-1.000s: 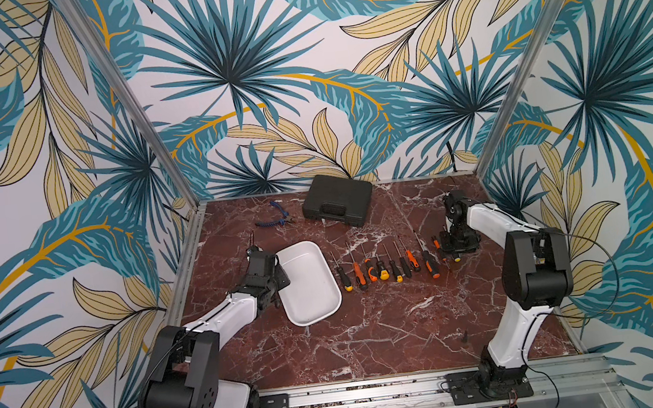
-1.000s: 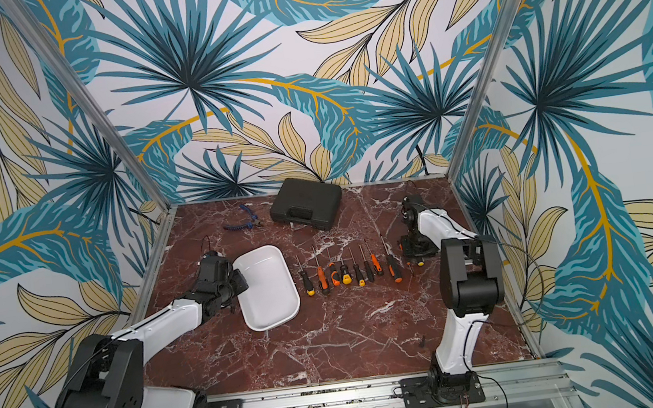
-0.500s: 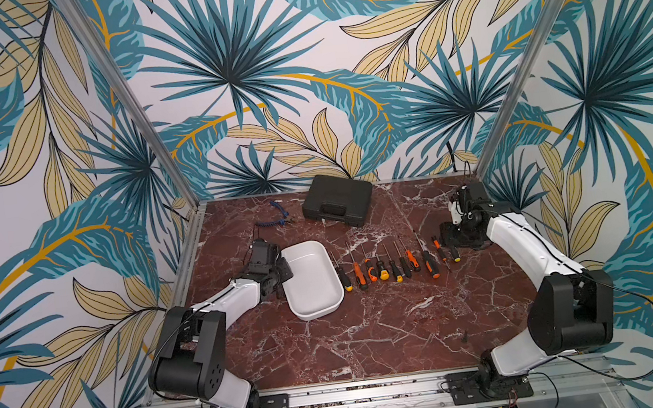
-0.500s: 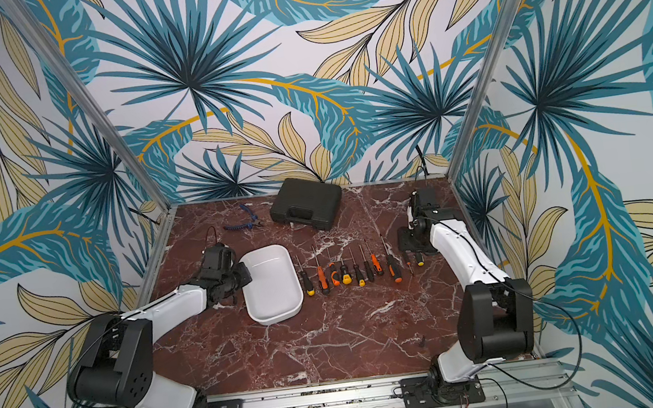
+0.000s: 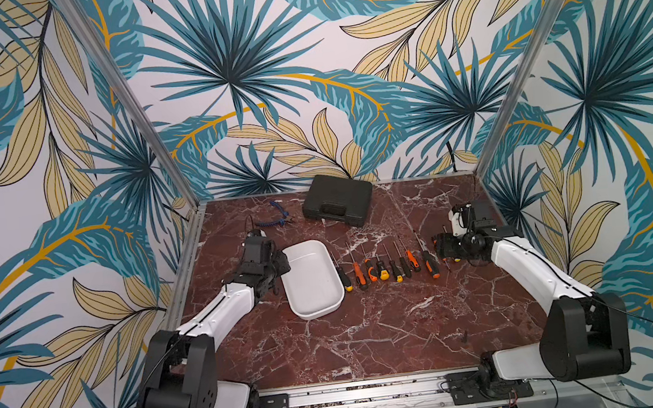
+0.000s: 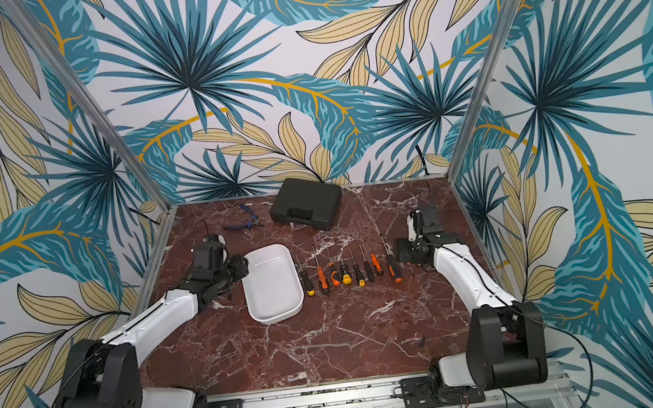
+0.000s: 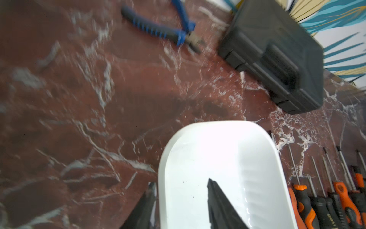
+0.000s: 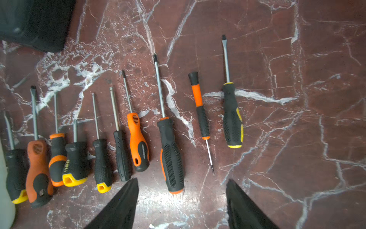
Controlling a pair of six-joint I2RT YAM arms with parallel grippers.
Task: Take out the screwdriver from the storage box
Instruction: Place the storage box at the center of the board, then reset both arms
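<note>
Left gripper [image 7: 181, 181]: jaws apart, straddling the box [image 5: 313, 282] wall, one finger inside, one outside, clamping nothing. Right gripper [image 8: 181, 179]: jaws wide, empty, above the table [image 5: 373, 333]. Screwdrivers [image 8: 171, 154] lie in a row on the table, beside the box.

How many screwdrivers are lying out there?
10 screwdrivers, all in one row on the table, running from the white storage box to the right gripper. None is in the box; none seems hidden.
</note>
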